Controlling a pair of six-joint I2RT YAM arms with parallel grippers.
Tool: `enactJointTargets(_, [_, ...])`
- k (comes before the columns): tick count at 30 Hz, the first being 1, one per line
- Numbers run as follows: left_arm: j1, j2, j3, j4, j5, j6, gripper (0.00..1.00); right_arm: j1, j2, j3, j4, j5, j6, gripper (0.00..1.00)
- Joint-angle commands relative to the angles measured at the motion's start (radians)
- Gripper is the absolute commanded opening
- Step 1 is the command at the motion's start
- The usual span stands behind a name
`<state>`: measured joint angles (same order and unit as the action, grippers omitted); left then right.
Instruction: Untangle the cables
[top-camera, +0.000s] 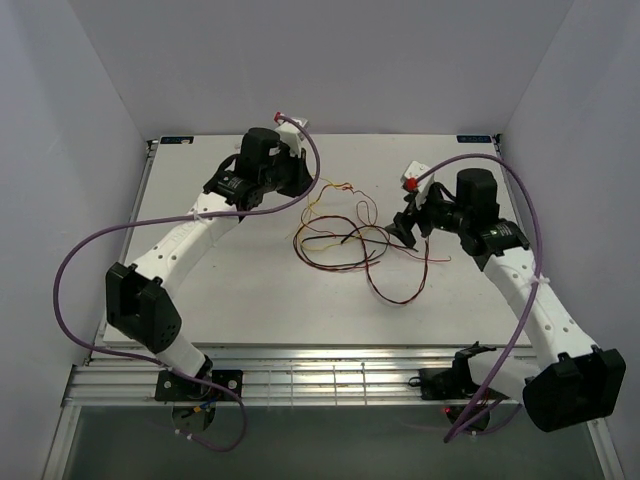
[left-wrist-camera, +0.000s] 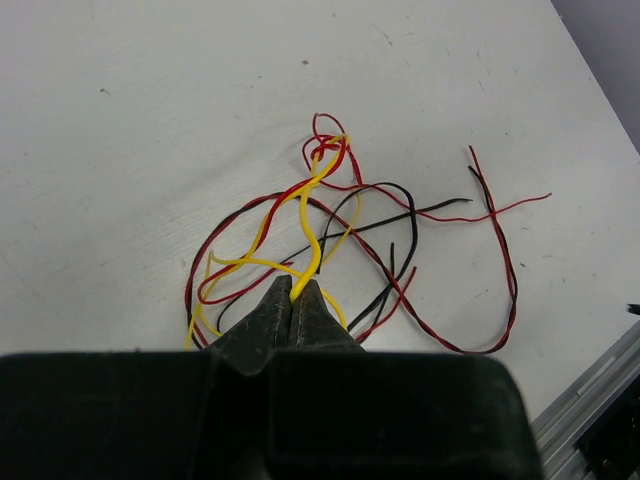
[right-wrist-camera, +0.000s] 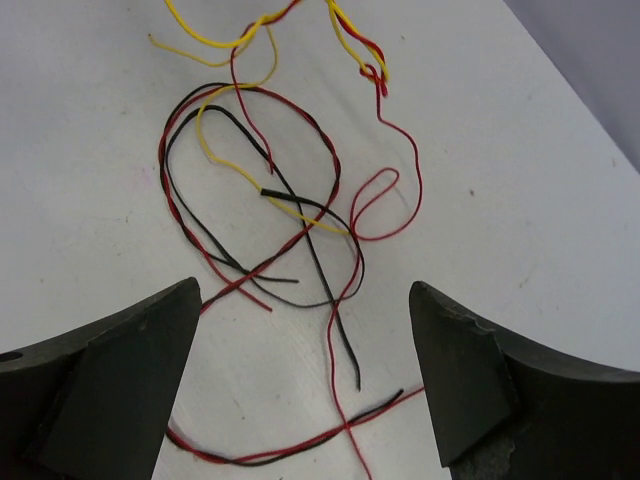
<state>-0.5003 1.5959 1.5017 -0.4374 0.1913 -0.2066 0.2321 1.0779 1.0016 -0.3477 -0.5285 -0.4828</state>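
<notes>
Closest in, the dark fingertips of the left claw (left-wrist-camera: 293, 298) are pressing together on a yellow strand (left-wrist-camera: 308, 235) of the cables (top-camera: 345, 243) — yellow, red and black loops that are lying tangled on the white counter (top-camera: 230, 300), right of centre. Over them the right claw (right-wrist-camera: 305, 340) is hanging, gaping wide — gripping nothing.
</notes>
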Motion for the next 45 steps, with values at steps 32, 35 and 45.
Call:
enactJointTargets(32, [-0.133, -0.168, -0.072, 0.002, -0.049, 0.125, 0.0, 0.223, 0.652, 0.569, -0.097, -0.025, -0.499, 0.71])
enactJointTargets(35, [-0.135, -0.171, -0.074, 0.003, -0.052, 0.127, 0.0, 0.225, 0.656, 0.571, -0.102, -0.024, -0.505, 0.66])
enactJointTargets(45, [-0.138, -0.18, -0.077, 0.003, -0.05, 0.13, 0.0, 0.225, 0.685, 0.594, -0.145, -0.073, -0.539, 0.64])
